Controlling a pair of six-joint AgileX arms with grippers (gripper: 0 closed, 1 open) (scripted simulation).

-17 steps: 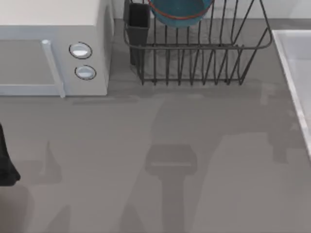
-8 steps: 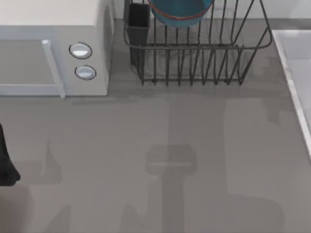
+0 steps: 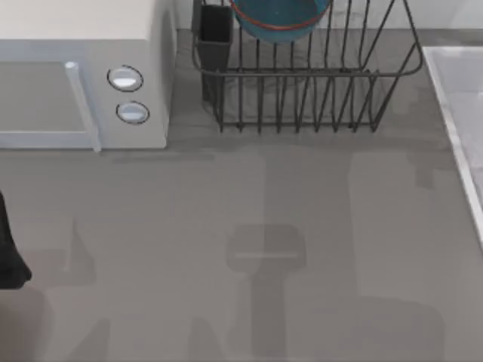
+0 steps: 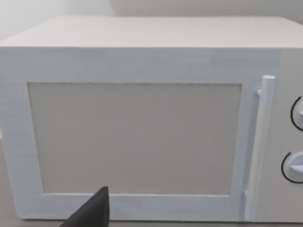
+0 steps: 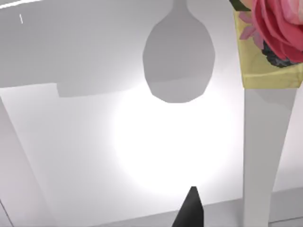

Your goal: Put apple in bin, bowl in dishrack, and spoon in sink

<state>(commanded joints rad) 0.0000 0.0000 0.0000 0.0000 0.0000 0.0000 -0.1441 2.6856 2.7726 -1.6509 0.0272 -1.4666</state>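
The teal bowl with its reddish rim stands in the black wire dishrack at the back. The pale sink lies along the right edge. In the right wrist view the spoon, a white handle with a yellow and pink floral band, stands close over the white sink floor. A grey spoon-shaped shadow falls beside it. A dark tip of my right gripper shows near the spoon, apart from it. My left gripper faces the microwave. The apple and bin are out of view.
A white microwave with two round knobs fills the back left, its door close before the left wrist. My left arm sits at the table's left edge. Arm shadows lie across the grey tabletop.
The right arm's shadow on the table has slid toward the front right. The bowl, the dishrack and the left arm have stayed put.
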